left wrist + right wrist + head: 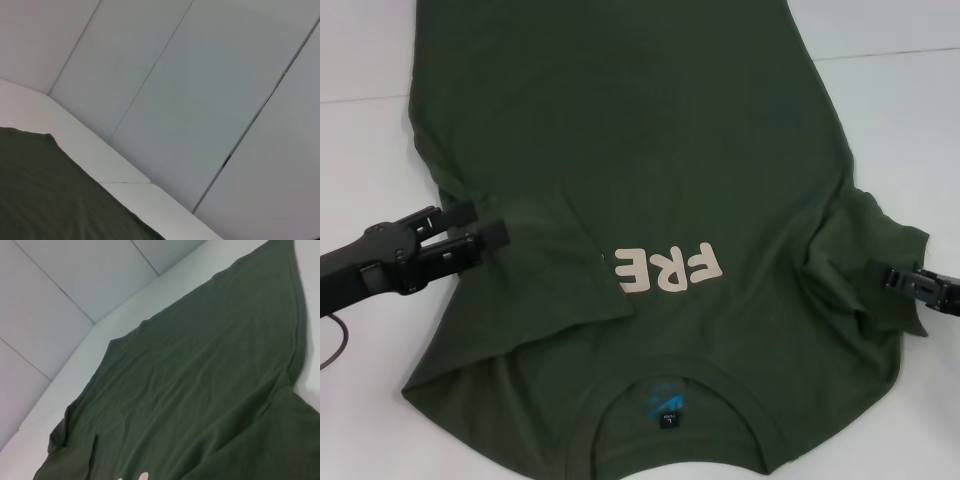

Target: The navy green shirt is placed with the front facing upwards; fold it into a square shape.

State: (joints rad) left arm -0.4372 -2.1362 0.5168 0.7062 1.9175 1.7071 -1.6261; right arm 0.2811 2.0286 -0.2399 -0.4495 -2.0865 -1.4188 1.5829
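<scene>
So, green tee flat on the white table, collar toward the robot, one sleeve already flipped in.

The navy green shirt (650, 160) lies front up across the white table (880, 110), crew neck nearest the robot, with the black label (668, 412) showing inside the collar. The left sleeve is folded over onto the chest and hides part of the cream print (665, 268), so only "FRE" reads, upside down from the head view. The left gripper (488, 226) sits at the shirt's left edge by that fold, fingers spread wide with nothing between them. The right gripper (888, 276) is at the bunched-up right sleeve, right against the cloth; can't tell if it's pinching it. Right wrist view shows mostly the shirt's wrinkled body running toward a grey panelled wall (60, 285).
</scene>
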